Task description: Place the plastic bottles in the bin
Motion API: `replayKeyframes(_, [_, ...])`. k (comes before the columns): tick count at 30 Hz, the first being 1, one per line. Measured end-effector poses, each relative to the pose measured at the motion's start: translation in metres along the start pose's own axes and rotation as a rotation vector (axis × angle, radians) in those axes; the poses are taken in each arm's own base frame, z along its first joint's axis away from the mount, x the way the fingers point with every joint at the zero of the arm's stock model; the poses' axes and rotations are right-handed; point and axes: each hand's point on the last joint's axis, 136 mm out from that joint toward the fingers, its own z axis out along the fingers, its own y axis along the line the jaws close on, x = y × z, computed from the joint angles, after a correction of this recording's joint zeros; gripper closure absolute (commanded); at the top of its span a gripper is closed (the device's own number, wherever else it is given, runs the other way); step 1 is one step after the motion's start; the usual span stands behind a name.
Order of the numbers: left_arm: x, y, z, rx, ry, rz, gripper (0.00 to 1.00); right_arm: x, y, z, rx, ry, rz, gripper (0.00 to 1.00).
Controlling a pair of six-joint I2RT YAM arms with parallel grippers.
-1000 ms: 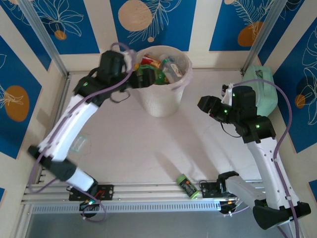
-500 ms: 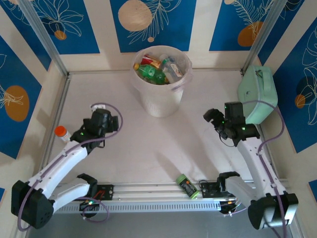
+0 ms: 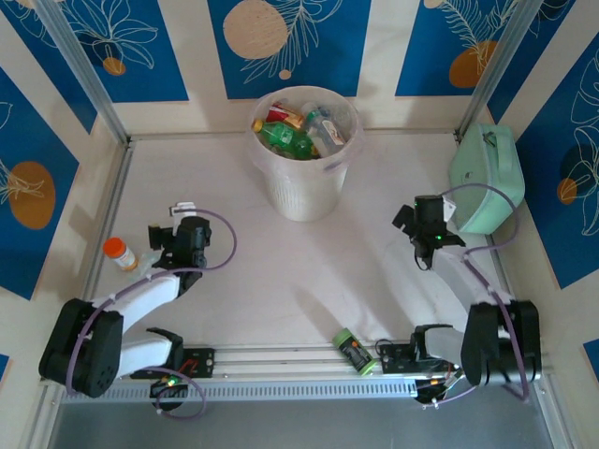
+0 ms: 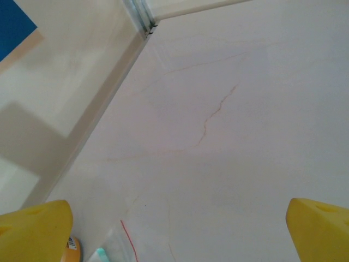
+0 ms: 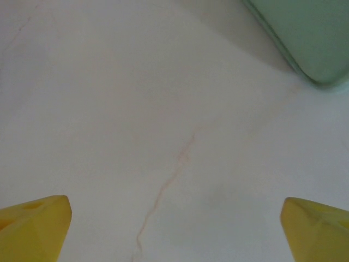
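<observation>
The bin (image 3: 329, 178), a round translucent whitish bucket with a clear liner, stands at the back middle of the table. It holds several plastic bottles (image 3: 285, 140): green, clear with blue labels, and red-labelled ones. A small orange-capped bottle (image 3: 120, 253) stands by the table's left edge, and its orange edge (image 4: 71, 248) shows beside my left finger. My left gripper (image 3: 173, 229) (image 4: 177, 234) is open over bare table just right of that bottle. My right gripper (image 3: 416, 229) (image 5: 174, 229) is open too, over bare table at the right, with nothing between its yellow fingertips (image 5: 34, 226).
A mint-green rounded case (image 3: 487, 178) (image 5: 305, 38) lies at the right edge, close behind my right gripper. A dark cylinder with a green cap (image 3: 352, 350) lies at the near rail. A clear plastic bag (image 4: 106, 251) lies under my left gripper.
My left arm has pulled back from the bin's rim to the near left and folded low. The right arm has also drawn back toward its base, beside the mint case.
</observation>
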Motion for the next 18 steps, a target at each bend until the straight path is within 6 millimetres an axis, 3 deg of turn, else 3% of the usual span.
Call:
replayKeyframes(5, [0.022,0.019,0.011,-0.037,-0.012,-0.068,0.00,0.023,0.006,0.033,-0.061,-0.039,-0.140,0.01])
replayKeyframes(9, [0.019,0.024,0.028,-0.040,-0.051,-0.155,0.00,0.006,0.030,0.044,-0.195,-0.115,-0.196,0.01])
replayKeyframes(14, [0.023,-0.008,0.050,0.086,-0.039,-0.106,0.00,0.001,0.061,0.044,-0.392,-0.184,-0.277,0.01])
replayKeyframes(16, [0.013,-0.030,0.056,0.213,-0.066,-0.095,0.00,0.008,0.066,0.042,-0.447,-0.182,-0.299,0.01])
replayKeyframes(18, [0.011,-0.036,0.060,0.275,-0.082,-0.108,0.00,0.009,0.069,0.040,-0.471,-0.189,-0.309,0.01])
